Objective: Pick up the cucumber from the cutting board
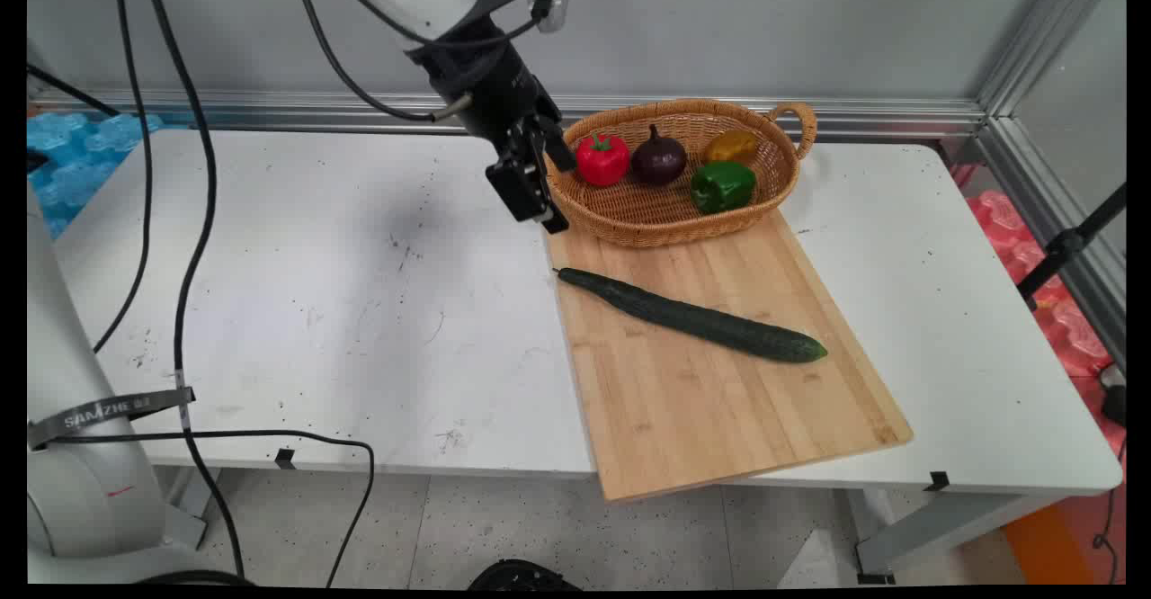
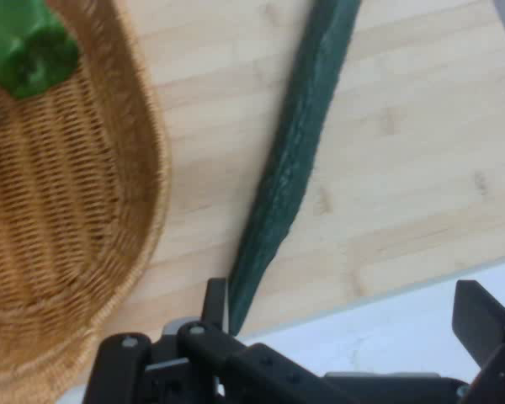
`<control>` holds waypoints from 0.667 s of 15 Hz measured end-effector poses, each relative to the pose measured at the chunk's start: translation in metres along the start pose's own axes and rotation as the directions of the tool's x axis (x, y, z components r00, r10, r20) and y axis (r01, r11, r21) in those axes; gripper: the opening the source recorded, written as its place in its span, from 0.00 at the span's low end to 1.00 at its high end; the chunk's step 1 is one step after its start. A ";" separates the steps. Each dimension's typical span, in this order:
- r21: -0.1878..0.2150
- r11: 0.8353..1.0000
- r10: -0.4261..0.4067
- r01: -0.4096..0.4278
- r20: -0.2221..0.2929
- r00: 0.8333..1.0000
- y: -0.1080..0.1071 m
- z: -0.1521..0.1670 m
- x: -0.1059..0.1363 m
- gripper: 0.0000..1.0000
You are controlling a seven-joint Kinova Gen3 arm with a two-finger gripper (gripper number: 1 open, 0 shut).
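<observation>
Cucumber (image 1: 692, 318) on board, claw (image 1: 550, 192) wide, empty

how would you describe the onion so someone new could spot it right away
Find the wicker basket at the far end of the wooden board. The onion sits inside it, between the red pepper and the yellow pepper. It is the only dark purple, round thing there.

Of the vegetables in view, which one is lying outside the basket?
The cucumber: it lies on the cutting board, while the red pepper, onion, yellow pepper and green pepper sit in the basket.
</observation>
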 end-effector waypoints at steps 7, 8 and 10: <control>-0.028 0.996 0.081 -0.082 -0.023 0.996 0.010 0.052 0.017 1.00; -0.029 0.996 0.086 -0.086 -0.023 0.996 0.010 0.058 0.019 1.00; -0.031 0.994 0.101 -0.102 -0.023 0.995 0.009 0.081 0.027 1.00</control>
